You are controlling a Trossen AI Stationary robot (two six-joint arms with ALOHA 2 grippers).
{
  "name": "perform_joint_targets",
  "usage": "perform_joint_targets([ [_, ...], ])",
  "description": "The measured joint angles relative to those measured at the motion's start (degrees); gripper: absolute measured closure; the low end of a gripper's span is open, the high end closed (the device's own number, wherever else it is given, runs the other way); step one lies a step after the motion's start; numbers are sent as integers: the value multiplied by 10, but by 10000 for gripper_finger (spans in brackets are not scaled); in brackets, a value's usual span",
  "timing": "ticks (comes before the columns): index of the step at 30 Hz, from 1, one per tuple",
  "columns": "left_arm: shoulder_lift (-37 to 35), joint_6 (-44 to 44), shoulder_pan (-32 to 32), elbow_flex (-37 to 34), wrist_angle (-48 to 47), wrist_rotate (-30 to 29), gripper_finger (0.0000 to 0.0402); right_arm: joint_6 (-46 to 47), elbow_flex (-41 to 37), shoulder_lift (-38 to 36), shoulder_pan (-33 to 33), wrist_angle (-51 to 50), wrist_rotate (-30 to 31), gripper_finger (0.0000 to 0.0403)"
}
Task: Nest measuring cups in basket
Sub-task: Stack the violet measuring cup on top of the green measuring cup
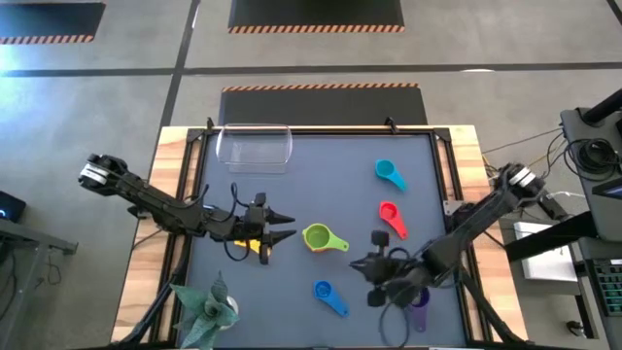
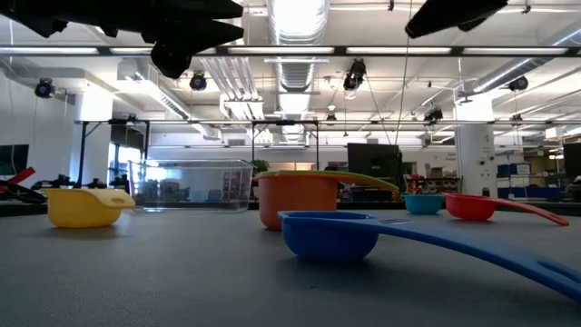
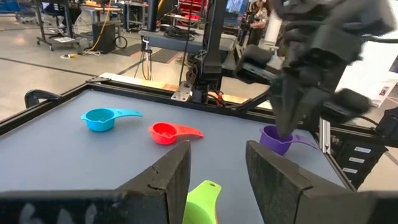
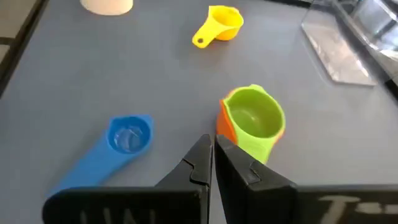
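- Grey concrete floor with hazard-striped mats surrounds the dark surface in the high view. The basket sits at about 11 o'clock, holding no cups. The green cup is nested in an orange cup at centre, with the teal cup and red cup toward 2 o'clock, the blue cup at 6 and the purple cup at 5.
- Low view: the yellow cup stands apart from the orange cup.
- Left wrist view: the left end effector is partly open and empty, aimed at the green handle; I would centre both fingers around that handle before closing.
- Right wrist view: the right end effector is pinched together, holding nothing, just short of the green cup.
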Motion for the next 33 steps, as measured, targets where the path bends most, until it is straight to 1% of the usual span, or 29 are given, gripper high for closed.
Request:
perform_joint_targets([
  [2, 0, 0, 0, 0, -2, 0, 264, 32, 52, 40, 0, -84, -8, 394],
  [5, 0, 0, 0, 0, -8, 0, 264, 108, 126, 91, 3, -224, -11, 394],
  [7, 0, 0, 0, 0, -9, 0, 264, 161, 163, 109, 11, -308, 8, 394],
  [9, 0, 0, 0, 0, -9, 0, 264, 213, 180, 119, 25, -371, 36, 394],
  [12, 0, 0, 0, 0, -10, 0, 264, 301, 179, 116, 54, -428, 54, 394],
  [16, -1, 0, 0, 0, -13, 0, 264, 435, 166, 77, 88, -466, 64, 394],
  [19, -1, -1, 0, 0, -13, 1, 264, 495, 149, 46, 114, -467, 63, 394],
  [22, -1, -5, 0, 0, -13, 1, 264, 543, 124, 20, 145, -470, 56, 394],
  [24, -1, -6, 0, 0, -13, 1, 264, 569, 110, 3, 167, -472, 27, 394],
  [26, -1, -7, 0, 0, -13, 1, 264, 599, 97, -16, 190, -473, 15, 394],
  [31, -1, -12, 0, 0, -13, 1, 264, 651, 67, -60, 231, -463, 26, 394],
  [33, -1, -19, 0, 0, -12, 1, 264, 662, 53, -69, 235, -420, 49, 394],
])
